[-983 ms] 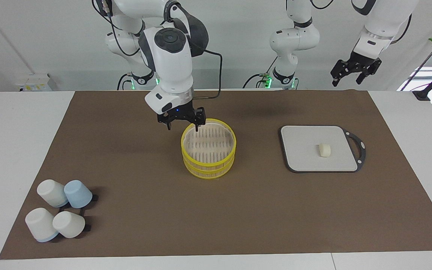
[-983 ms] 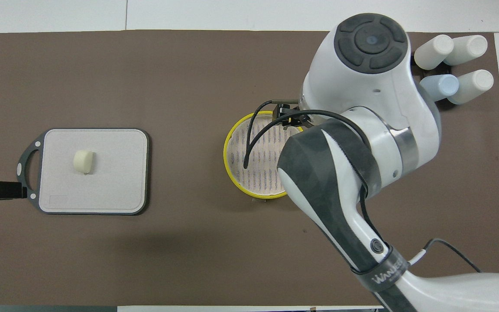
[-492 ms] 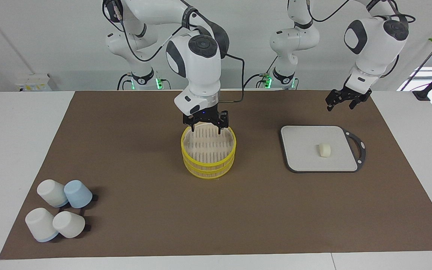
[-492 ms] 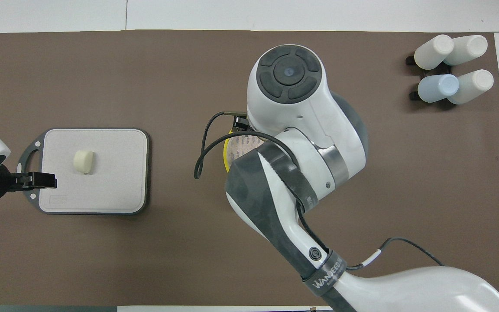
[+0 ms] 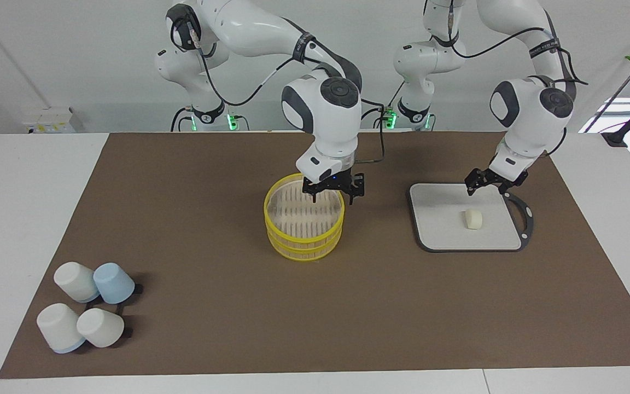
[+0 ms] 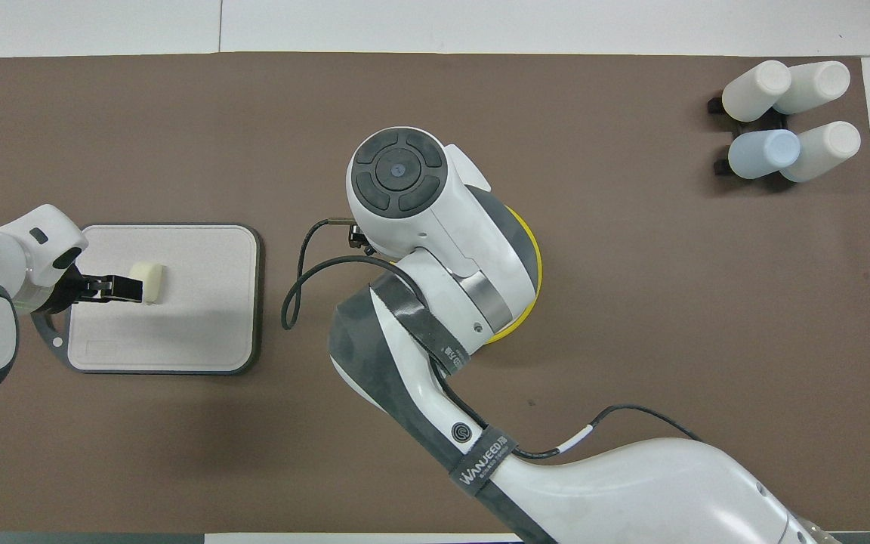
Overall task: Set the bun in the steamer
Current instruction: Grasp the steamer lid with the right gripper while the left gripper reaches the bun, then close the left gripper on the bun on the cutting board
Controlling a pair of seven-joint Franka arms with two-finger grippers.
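The steamer [image 5: 304, 236] stands mid-table, two yellow-rimmed tiers, nothing in it; in the overhead view only part of its rim [image 6: 534, 266] shows under the right arm. The cream bun [image 5: 473, 219] lies on the grey board [image 5: 438, 221], also seen from overhead [image 6: 150, 280]. My right gripper [image 5: 334, 196] is open and empty, over the steamer's rim on the side toward the left arm's end. My left gripper [image 5: 486, 187] is open and empty, low over the board's handle end, just short of the bun; it also shows in the overhead view [image 6: 112, 288].
The board [image 6: 201, 302] has a black rim and a handle toward the left arm's end. Several white and blue cups [image 5: 86, 305] lie clustered at the right arm's end, farther from the robots [image 6: 782, 113]. A brown mat [image 5: 211, 306] covers the table.
My right gripper has swept across over the steamer toward the left arm's end. My left arm has come down from high up to just over the board beside the bun.
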